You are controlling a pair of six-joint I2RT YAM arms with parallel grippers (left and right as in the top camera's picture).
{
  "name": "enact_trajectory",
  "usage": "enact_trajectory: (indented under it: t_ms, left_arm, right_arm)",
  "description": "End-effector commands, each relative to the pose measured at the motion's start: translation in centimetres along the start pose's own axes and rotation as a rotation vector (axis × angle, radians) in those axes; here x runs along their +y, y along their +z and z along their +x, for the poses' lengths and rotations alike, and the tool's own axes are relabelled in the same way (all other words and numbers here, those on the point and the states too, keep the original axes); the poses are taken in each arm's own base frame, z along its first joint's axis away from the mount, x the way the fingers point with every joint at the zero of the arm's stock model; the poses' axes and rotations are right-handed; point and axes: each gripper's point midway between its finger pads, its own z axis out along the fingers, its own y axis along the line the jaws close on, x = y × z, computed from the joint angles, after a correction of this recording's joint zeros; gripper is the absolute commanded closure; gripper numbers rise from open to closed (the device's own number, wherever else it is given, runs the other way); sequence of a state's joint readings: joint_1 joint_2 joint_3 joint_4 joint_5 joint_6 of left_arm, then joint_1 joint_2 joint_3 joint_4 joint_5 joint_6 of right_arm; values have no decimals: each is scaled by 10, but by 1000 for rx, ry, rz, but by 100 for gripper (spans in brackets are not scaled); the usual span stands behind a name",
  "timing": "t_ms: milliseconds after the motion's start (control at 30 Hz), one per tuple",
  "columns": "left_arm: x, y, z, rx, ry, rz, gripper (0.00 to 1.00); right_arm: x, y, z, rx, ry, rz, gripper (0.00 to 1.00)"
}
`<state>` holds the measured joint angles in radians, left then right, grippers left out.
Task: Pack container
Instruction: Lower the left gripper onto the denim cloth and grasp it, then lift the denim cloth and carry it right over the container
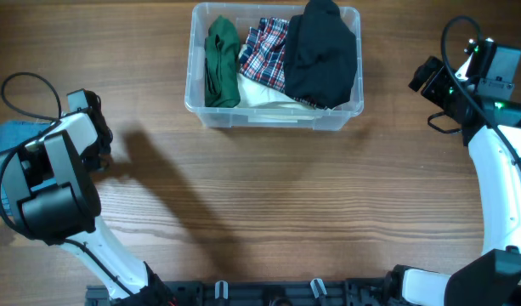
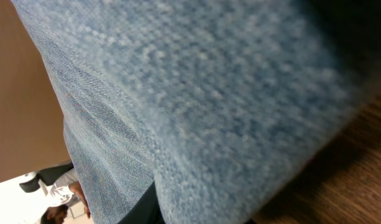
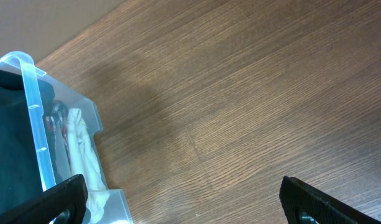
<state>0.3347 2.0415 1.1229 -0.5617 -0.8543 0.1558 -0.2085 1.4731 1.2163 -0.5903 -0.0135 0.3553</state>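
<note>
1. Surface: a wood-grain table [image 1: 268,204], brown, lit from above. A plain tan wall shows in the left wrist view.
2. The container [image 1: 328,121], a clear plastic bin, sits at the far centre of the table. It is well apart from the left arm [image 1: 60,161]. In the right wrist view its corner lies ahead of the right gripper's near-side finger [image 3: 59,196] and off to that side.
3. Contents: a green garment [image 1: 221,64] rolled at one end, a plaid garment [image 1: 267,53] in the middle, and a black garment [image 1: 324,55] heaped at the other end and standing above the rim. A white cloth [image 1: 260,95] lies beneath them against the front wall.
4. Right gripper [image 3: 184,199]: fingers spread wide, with only bare table between them and nothing held. It hangs beside the container without touching it.
5. Left gripper: its fingers can't be made out in any view. The wrist camera is filled by a blurred light-blue denim garment [image 2: 209,93], so the fingers are probably right at the cloth. Whether they are closed on it, I cannot tell.
6. That garment lies at the table's left edge, under the left wrist.
7. Progress, as judged: four pieces are in the bin. The denim piece is outside and looks to be the last one. Lifting it, carrying it across and setting it in the bin remain.
</note>
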Motion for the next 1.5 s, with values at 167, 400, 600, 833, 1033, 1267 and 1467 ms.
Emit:
enact_trajectory:
  t_ms: [167, 400, 600, 833, 1033, 1267, 1467]
  left_arm:
    - [-43, 3, 3, 4, -15, 168, 81]
    - [-52, -10, -6, -22, -52, 197, 82]
    - [-57, -33, -22, -72, -86, 202, 90]
    - [-66, -70, -43, -88, -115, 345, 94]
    - [-53, -105, -62, -84, -142, 450, 96]
    - [-20, -160, -81, -97, -148, 566, 96]
    - [4, -204, -84, -137, -168, 676, 96]
  right_arm:
    - [-4, 4, 0, 0, 13, 23, 0]
    - [-4, 4, 0, 0, 13, 23, 0]
    - [-4, 4, 0, 0, 13, 23, 0]
    - [-4, 4, 0, 0, 13, 23, 0]
    - [-4, 4, 0, 0, 13, 23, 0]
    - [-4, 4, 0, 0, 13, 23, 0]
    - [-4, 4, 0, 0, 13, 23, 0]
